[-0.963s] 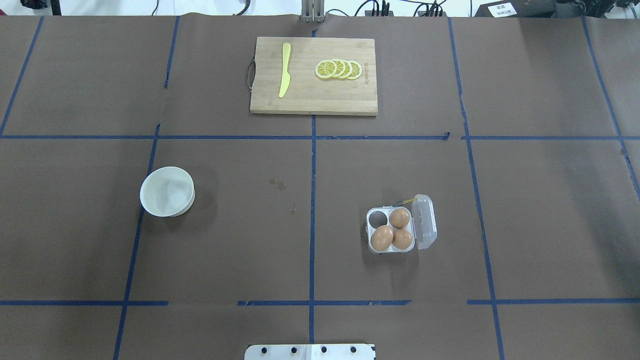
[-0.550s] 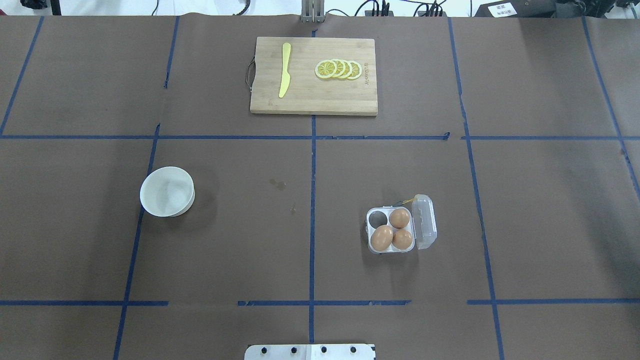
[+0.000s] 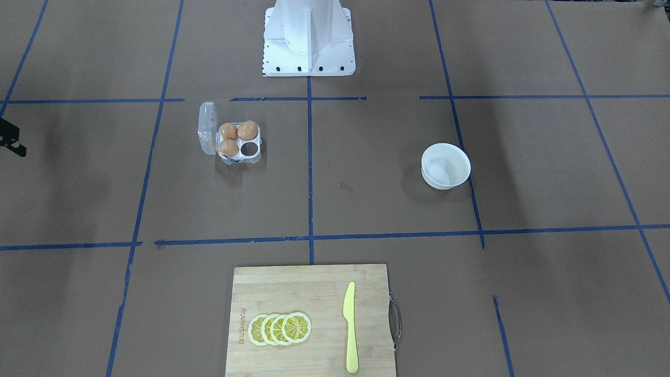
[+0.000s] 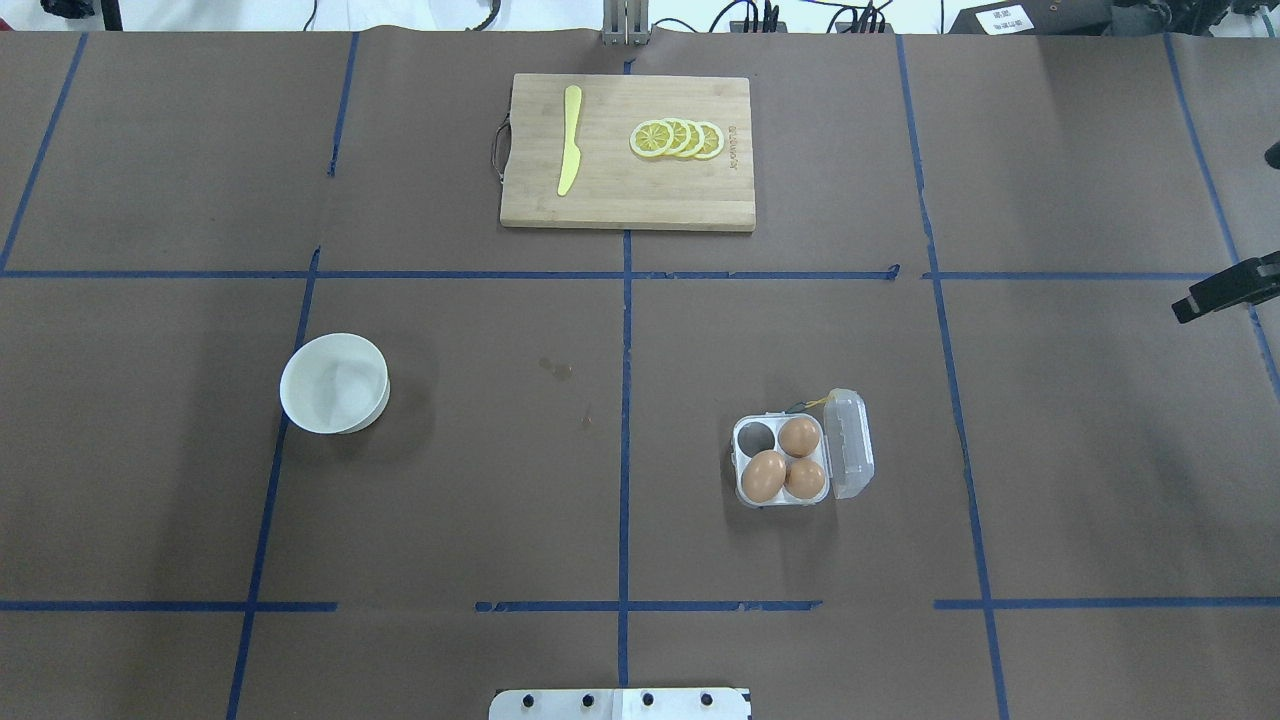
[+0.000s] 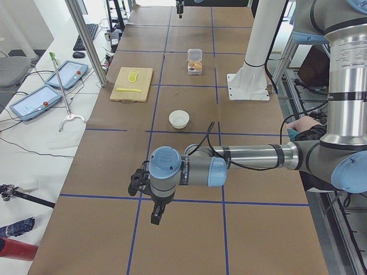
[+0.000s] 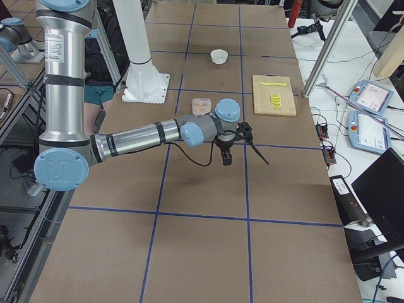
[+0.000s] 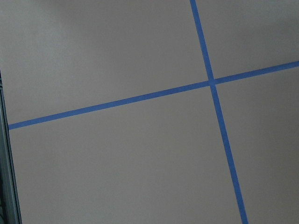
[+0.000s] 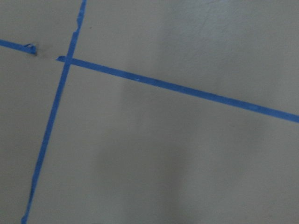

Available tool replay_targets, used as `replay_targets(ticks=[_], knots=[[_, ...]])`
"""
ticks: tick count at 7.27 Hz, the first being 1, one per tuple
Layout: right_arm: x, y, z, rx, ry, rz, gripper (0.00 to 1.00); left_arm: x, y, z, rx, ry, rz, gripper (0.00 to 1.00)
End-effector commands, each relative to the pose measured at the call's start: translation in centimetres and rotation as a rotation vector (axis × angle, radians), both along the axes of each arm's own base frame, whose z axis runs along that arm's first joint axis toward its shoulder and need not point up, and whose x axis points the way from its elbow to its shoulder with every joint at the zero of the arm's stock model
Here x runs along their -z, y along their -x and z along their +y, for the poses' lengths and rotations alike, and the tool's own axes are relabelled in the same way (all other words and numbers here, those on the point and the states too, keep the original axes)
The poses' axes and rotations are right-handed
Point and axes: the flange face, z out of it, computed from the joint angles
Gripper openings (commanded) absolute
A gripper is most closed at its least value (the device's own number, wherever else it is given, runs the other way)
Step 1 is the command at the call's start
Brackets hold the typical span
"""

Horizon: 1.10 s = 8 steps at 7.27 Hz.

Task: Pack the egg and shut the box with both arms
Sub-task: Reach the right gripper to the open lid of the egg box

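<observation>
The clear four-cell box stands right of centre with its lid open to the right and a yellow string at the far edge. Three tan-brown eggs fill three cells; the far-left cell is empty. The box also shows in the front view. My right gripper hangs at the overhead view's right edge, far from the box, with black fingers apart and empty; it also shows in the right view. My left gripper shows only in the left view, far from the box; it is empty, but I cannot tell whether it is open or closed.
A white bowl sits left of centre and looks empty. A wooden cutting board at the far middle carries a yellow knife and lemon slices. Blue tape lines grid the brown table cover. The white pedestal base stands at my edge.
My right gripper's fingers have come into the overhead view at its right edge. The box, eggs and bowl have not moved.
</observation>
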Motion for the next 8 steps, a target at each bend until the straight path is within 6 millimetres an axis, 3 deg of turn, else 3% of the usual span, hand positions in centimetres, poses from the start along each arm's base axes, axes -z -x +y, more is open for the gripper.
replay_targets(ticks=[1,3,5,6,8], knots=[[4.2,9.5,5.0,0.011,0.065,0.043,1.00,0.8,-0.3,-0.3,-0.004,-0.021,0.030,1.00],[9.0,18.8,9.6,-0.038,0.112,0.053,1.00,1.2,-0.3,-0.6,-0.004,-0.028,0.034,1.00],[13.6,25.8,12.4,-0.079,0.115,0.017,1.00,1.5,-0.3,-0.8,-0.004,-0.033,0.033,1.00],[17.3,27.5,12.1,-0.113,0.132,-0.052,1.00,1.6,-0.3,-0.9,-0.004,-0.034,0.033,1.00],[21.3,26.3,12.0,-0.133,0.064,-0.284,1.00,1.8,-0.2,-1.2,-0.004,-0.039,0.032,1.00]])
